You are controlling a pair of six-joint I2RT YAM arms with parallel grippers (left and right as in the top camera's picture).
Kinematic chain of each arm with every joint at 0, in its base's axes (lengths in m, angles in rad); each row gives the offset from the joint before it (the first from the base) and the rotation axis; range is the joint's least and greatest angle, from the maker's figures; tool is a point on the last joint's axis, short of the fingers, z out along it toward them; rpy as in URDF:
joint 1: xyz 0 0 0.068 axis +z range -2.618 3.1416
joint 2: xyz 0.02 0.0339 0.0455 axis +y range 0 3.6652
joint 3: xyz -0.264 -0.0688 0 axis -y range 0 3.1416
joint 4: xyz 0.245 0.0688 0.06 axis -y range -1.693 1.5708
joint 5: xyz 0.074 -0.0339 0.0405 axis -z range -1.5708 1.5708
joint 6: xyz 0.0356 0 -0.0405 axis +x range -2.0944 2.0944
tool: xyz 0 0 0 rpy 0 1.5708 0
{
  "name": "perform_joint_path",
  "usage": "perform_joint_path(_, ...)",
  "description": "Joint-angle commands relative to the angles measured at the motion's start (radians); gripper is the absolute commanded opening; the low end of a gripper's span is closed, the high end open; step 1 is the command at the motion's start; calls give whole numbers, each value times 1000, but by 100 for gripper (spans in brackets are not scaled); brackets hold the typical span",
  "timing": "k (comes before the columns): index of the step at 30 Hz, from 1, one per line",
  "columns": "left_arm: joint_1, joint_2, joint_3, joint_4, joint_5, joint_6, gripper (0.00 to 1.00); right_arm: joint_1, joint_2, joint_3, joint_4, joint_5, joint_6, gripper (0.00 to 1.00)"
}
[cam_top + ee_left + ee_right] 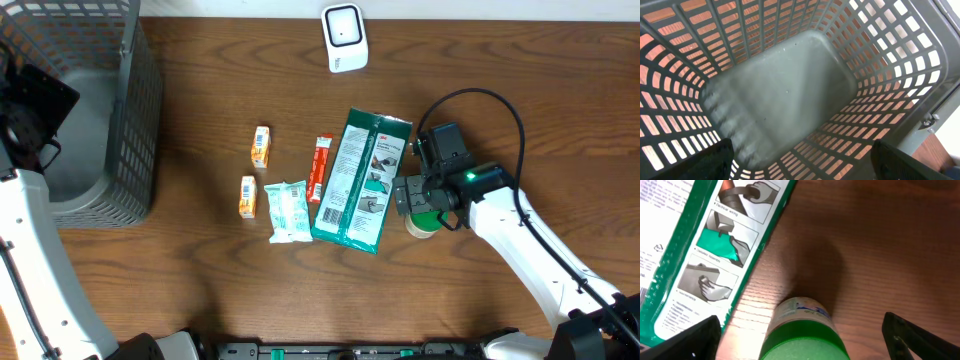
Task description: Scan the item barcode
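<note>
A small bottle (802, 330) with a green cap and a white label stands upright on the wooden table, just right of a large green package (360, 180). My right gripper (805, 340) is open right above it. Its fingers (695, 340) straddle the cap with gaps on both sides and do not touch it. In the overhead view the bottle (422, 224) shows partly under the right gripper (415, 200). A white scanner (344, 38) stands at the table's far edge. My left gripper (800, 160) is open and holds nothing, hanging over the grey basket (790, 85).
The grey mesh basket (130, 120) fills the far left of the table. Left of the green package lie a red stick pack (320, 168), a pale green pouch (288, 211) and two small orange packets (261, 146).
</note>
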Motion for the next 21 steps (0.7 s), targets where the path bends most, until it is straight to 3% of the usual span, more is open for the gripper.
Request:
perform_joint_path(1, 3, 2, 3, 1, -5, 6, 88, 3, -17, 14, -5, 11, -25, 99)
perform_joint_path(12, 3, 2, 3, 1, -5, 6, 88, 4, -16, 11, -135, -36, -26, 97)
perform_joint_path(21, 3, 2, 3, 1, -5, 6, 88, 4, -16, -62, -87, -48, -26, 95)
